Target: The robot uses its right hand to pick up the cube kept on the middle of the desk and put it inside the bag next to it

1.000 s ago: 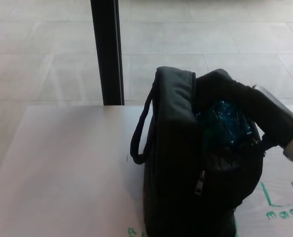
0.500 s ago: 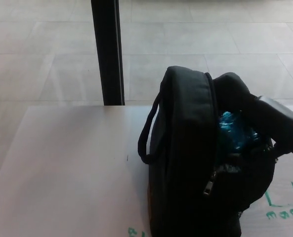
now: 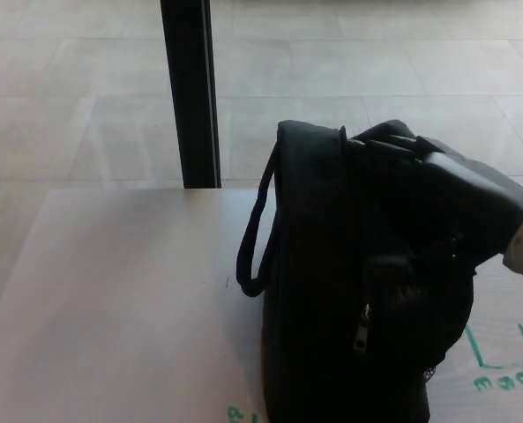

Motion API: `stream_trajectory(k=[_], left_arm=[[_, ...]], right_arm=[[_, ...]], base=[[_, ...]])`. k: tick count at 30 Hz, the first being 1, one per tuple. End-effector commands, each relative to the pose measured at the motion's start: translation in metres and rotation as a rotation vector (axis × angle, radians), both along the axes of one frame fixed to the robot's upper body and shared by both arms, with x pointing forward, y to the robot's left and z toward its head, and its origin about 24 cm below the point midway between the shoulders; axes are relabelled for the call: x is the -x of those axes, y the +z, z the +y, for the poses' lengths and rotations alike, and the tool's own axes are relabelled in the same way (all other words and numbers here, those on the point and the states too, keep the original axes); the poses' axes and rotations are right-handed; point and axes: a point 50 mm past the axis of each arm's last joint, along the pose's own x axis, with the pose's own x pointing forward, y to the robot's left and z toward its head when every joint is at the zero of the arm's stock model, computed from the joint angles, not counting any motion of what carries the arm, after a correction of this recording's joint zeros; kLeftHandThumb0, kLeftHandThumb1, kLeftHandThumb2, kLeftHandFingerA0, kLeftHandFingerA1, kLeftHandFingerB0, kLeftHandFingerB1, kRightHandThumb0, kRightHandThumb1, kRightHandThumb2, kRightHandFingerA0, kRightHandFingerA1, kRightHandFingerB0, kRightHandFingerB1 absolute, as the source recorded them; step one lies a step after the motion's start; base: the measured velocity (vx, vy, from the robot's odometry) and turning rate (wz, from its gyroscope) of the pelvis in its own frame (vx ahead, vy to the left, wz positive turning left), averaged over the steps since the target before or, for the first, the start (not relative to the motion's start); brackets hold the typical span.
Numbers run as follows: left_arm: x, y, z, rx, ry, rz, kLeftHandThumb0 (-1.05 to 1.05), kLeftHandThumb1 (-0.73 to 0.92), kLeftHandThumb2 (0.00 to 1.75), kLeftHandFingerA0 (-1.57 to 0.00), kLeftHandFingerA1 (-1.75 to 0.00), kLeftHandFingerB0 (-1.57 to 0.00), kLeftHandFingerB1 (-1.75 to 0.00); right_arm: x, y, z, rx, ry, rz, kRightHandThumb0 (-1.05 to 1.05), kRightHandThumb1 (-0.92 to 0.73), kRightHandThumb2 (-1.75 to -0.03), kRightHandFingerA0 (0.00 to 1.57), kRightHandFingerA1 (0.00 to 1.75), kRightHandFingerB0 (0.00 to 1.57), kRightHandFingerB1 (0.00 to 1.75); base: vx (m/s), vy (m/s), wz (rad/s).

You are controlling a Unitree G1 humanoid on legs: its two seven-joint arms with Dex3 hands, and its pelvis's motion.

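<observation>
A black bag (image 3: 323, 291) stands upright on the pale desk (image 3: 120, 300), right of centre, its carry handle (image 3: 254, 233) looping out to the left. My right arm comes in from the right edge and lies across the top of the bag. The black right hand (image 3: 424, 167) sits over the bag's opening and merges with the dark fabric, so its state is unclear. The cube does not show in this frame; the opening is covered by the arm. My left hand is out of the picture.
A black vertical post (image 3: 190, 92) rises behind the desk's far edge, left of the bag. Green marker writing (image 3: 504, 366) is on the desk at the lower right. Pale tiled floor (image 3: 76, 97) lies beyond the desk.
The blue object seen in the bag's opening earlier is now hidden. My right arm has moved left and over the opening, and the bag has shifted back to the left.
</observation>
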Motion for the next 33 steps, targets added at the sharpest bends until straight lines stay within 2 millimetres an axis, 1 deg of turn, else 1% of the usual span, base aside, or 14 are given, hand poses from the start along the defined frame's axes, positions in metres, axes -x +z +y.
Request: stream_trajectory(k=[1, 5, 7, 8, 10, 14, 17, 18, 19, 22, 25, 26, 27, 33], left_arm=[[0.004, 0.002, 0.005, -0.004, 0.012, -0.008, -0.41, 0.4, 1.0, -0.03, -0.53, 0.0, -0.5], [0.004, 0.002, 0.006, -0.001, 0.009, -0.01, -0.41, 0.37, 0.98, -0.03, -0.53, 0.0, -0.5], [0.003, 0.002, 0.007, -0.03, 0.005, -0.002, -0.74, 0.63, 0.58, -0.18, -0.5, -0.13, -0.37], [0.003, 0.003, 0.006, -0.013, 0.019, -0.008, -0.41, 0.37, 0.98, -0.03, -0.53, 0.0, -0.5], [0.003, 0.003, 0.006, -0.003, 0.026, -0.008, -0.41, 0.38, 0.98, -0.03, -0.53, 0.0, -0.5], [0.0, 0.005, 0.005, -0.008, 0.015, -0.015, -0.41, 0.42, 1.01, -0.02, -0.53, 0.0, -0.5], [0.0, 0.005, 0.005, -0.002, 0.023, -0.014, -0.4, 0.43, 1.01, -0.03, -0.53, 0.0, -0.5], [0.0, 0.005, 0.006, -0.013, 0.021, -0.009, -0.69, 0.66, 0.59, -0.16, -0.51, -0.12, -0.37], [-0.001, 0.006, 0.006, -0.01, 0.03, -0.017, -0.4, 0.42, 1.01, -0.03, -0.53, -0.01, -0.5], [-0.002, 0.005, 0.006, -0.008, 0.028, -0.012, -0.41, 0.38, 0.98, -0.03, -0.53, -0.01, -0.5], [-0.001, 0.005, 0.005, -0.021, 0.023, -0.01, -0.72, 0.64, 0.58, -0.18, -0.51, -0.12, -0.37], [0.0, 0.005, 0.005, -0.017, 0.025, -0.01, -0.7, 0.65, 0.59, -0.17, -0.51, -0.12, -0.38], [0.001, 0.004, 0.004, -0.02, 0.019, -0.007, -0.4, 0.41, 1.01, -0.03, -0.53, -0.01, -0.5], [0.005, 0.001, 0.005, -0.002, 0.018, -0.001, -0.41, 0.42, 1.0, -0.03, -0.53, 0.0, -0.5]], right_arm=[[-0.003, 0.015, 0.0, 0.009, -0.045, -0.048, -0.91, -0.57, -0.72, 0.0, 0.0, 0.0, 0.0], [-0.013, 0.044, -0.01, 0.024, -0.085, -0.075, -0.94, -0.54, -0.88, 0.0, 0.08, 0.06, 0.09], [-0.016, 0.059, -0.016, 0.05, -0.108, -0.093, -0.86, -0.51, -0.86, 0.0, 0.11, 0.11, 0.31], [-0.019, 0.072, -0.022, 0.056, -0.122, -0.09, -0.71, -0.58, -0.58, 0.0, 0.36, 0.29, 0.34], [-0.02, 0.083, -0.03, 0.07, -0.126, -0.085, -0.73, -0.47, -0.84, 0.04, 0.4, 0.34, 0.5], [-0.018, 0.109, -0.054, 0.125, -0.165, -0.06, -0.46, -0.57, -0.58, 0.44, 0.46, 0.67, 0.43], [-0.015, 0.118, -0.068, 0.13, -0.157, -0.011, -0.42, -0.57, -0.57, 0.53, 0.5, 0.64, 0.45], [-0.013, 0.122, -0.074, 0.128, -0.169, 0.014, -0.44, -0.56, -0.57, 0.5, 0.48, 0.61, 0.45], [-0.011, 0.127, -0.078, 0.119, -0.183, 0.017, -0.47, -0.56, -0.57, 0.47, 0.5, 0.58, 0.44], [0.007, 0.139, -0.105, 0.074, -0.244, -0.011, -0.55, -0.6, -0.58, 0.42, 0.49, 0.45, 0.39], [0.019, 0.137, -0.121, -0.023, -0.249, -0.035, -0.53, -0.59, -0.58, 0.44, 0.51, 0.43, 0.39], [0.028, 0.134, -0.13, -0.079, -0.269, -0.03, -0.5, -0.59, -0.57, 0.44, 0.51, 0.42, 0.38], [0.034, 0.131, -0.137, -0.107, -0.287, -0.037, -0.48, -0.6, -0.57, 0.43, 0.51, 0.4, 0.38], [0.077, 0.073, -0.209, -0.404, -0.571, -0.05, -0.47, -0.64, -0.59, 0.39, 0.5, 0.33, 0.34]], base=[[0.0, 0.0, 0.0], [0.0, 0.0, 0.0], [0.0, 0.0, 0.0], [0.0, 0.0, 0.0], [0.0, 0.0, 0.0], [0.0, 0.0, 0.0], [0.0, 0.0, 0.0], [0.0, 0.0, 0.0], [0.0, 0.0, 0.0], [0.0, 0.0, 0.0], [0.0, 0.0, 0.0], [0.0, 0.0, 0.0], [0.0, 0.0, 0.0], [0.0, 0.0, 0.0]])
